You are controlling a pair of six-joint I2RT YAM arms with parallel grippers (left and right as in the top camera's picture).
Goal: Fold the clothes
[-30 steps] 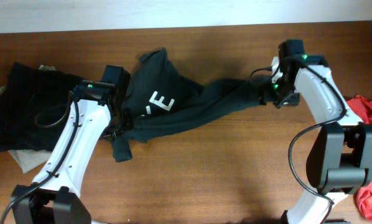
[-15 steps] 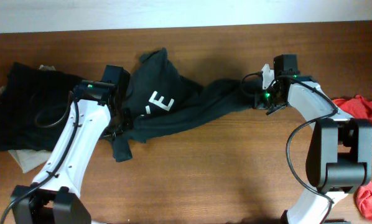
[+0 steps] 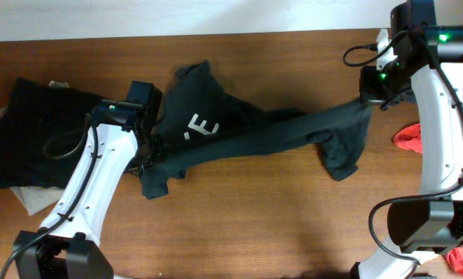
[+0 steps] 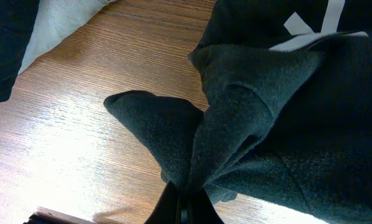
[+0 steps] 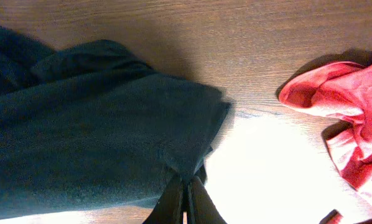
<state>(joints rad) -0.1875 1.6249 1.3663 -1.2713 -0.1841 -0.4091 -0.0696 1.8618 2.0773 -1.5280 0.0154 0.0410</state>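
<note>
Hangs partly lifted off the worktop [image 3: 239, 225] as a dark T-shirt [image 3: 239, 136], drawn into a band from left of centre to the far right. Clamped by a bunched fold in the closed left pincer [image 4: 185, 202], and by a hem corner in the closed right pincer [image 5: 186, 196]. Hemmed in by black clothes [image 3: 30, 132] at the left edge and a red garment [image 5: 341, 112] near the held corner. Broad bare wood along the near side.
</note>
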